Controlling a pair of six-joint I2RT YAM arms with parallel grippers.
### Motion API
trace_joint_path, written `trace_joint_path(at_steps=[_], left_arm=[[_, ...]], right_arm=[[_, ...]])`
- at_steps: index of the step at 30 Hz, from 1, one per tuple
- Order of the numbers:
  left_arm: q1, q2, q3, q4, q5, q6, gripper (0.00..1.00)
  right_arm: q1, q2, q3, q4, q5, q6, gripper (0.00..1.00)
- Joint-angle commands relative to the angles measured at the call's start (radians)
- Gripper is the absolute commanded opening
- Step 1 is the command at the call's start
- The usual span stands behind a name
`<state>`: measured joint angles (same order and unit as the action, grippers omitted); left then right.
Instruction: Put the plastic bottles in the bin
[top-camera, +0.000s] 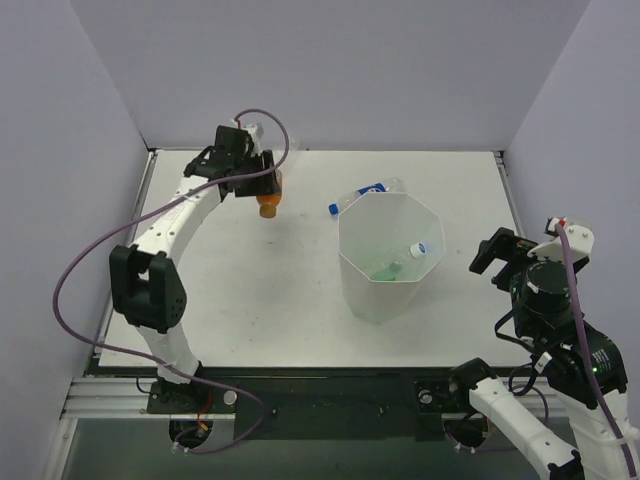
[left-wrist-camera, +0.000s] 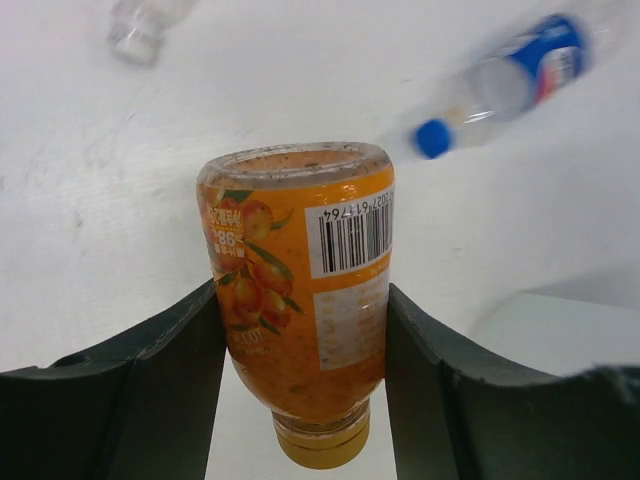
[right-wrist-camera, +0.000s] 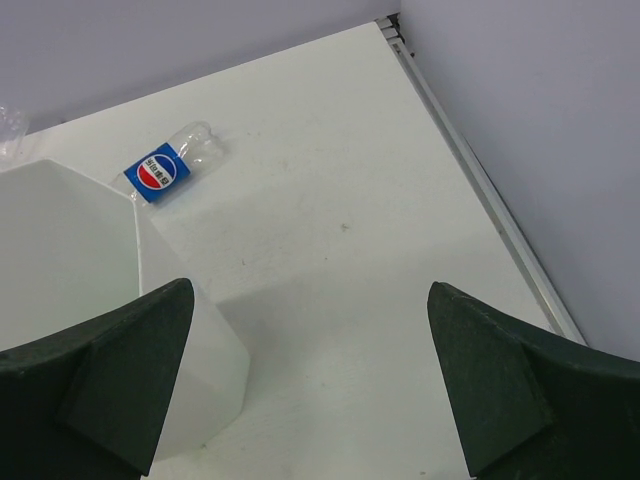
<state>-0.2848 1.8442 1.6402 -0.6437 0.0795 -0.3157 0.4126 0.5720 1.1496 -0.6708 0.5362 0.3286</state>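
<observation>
Clamped between the dark fingers (left-wrist-camera: 150, 380) of the left gripper (left-wrist-camera: 302, 300), over the white table (top-camera: 250, 290): a short orange plastic bottle (top-camera: 268, 207), cap end toward the wrist. Inside the large white faceted bin (top-camera: 385, 300), a green bottle (top-camera: 385, 269) and a clear blue-capped bottle (top-camera: 423, 249) (just behind its far rim, flat on the table, a clear blue-labelled bottle (top-camera: 365, 194)). Right gripper (right-wrist-camera: 308, 288) spread wide and empty, off to the right of the bin.

Three clear bottles (top-camera: 362, 194) (top-camera: 421, 249) (left-wrist-camera: 140, 25), one orange (left-wrist-camera: 300, 290), one green (top-camera: 385, 268), one bin (top-camera: 385, 300)
</observation>
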Motion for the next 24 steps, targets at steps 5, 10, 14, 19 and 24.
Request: trace_joint_path(at_steps=[5,10,14,19,24], left_arm=[[-0.25,-0.254,0.309,0.053,0.453,0.003,0.0],[-0.466,-0.266,0.313,0.11,0.421,0.015,0.0],[-0.559,-0.205,0.34,0.087,0.418,0.041,0.0],[-0.588,-0.152,0.339,0.067,0.315,0.056,0.0],[-0.617,-0.103,0.397,0.013,0.179,0.081,0.46]], right_arm=[[-0.005,-0.017,-0.021,0.004,0.031,0.036,0.96],[-0.005,-0.017,0.016,0.0,-0.004,-0.011,0.96],[-0.005,-0.02,0.016,-0.003,0.013,-0.033,0.96],[-0.005,-0.017,0.032,0.004,0.007,-0.049,0.96],[-0.003,-0.024,0.024,0.002,-0.006,-0.042,0.96]])
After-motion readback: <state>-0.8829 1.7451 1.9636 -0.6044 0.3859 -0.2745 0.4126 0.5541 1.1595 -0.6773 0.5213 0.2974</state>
